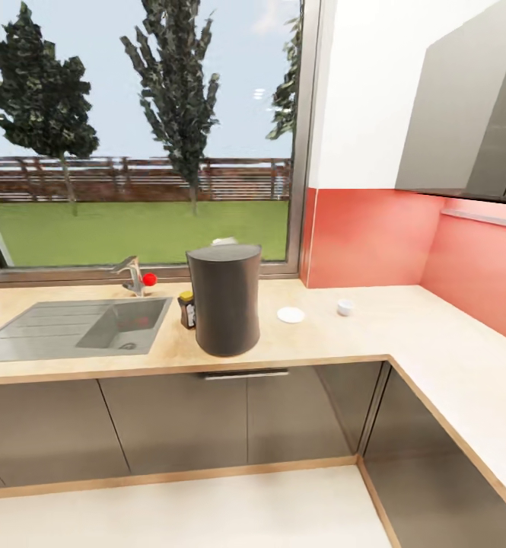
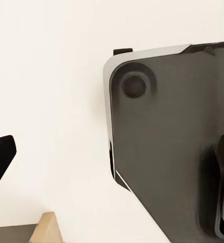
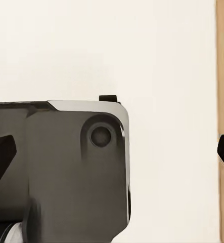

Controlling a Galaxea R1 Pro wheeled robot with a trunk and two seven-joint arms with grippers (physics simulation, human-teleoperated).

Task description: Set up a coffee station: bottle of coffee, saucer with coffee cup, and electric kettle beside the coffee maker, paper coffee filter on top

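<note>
Coffee maker (image 1: 224,298) stands upright on the countertop (image 1: 344,339), bottle (image 1: 186,310) touching its left, saucer (image 1: 291,314) and cup (image 1: 345,307) rightward; finger state unreadable.

Window (image 1: 138,129), coral backsplash (image 1: 367,236), grey cabinets (image 1: 176,418)

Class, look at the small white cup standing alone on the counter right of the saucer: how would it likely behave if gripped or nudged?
The coffee cup looks small and rigid, so probably light and stiff. Its smooth round wall may slip. Nudged, it would likely slide across the flat countertop.
</note>
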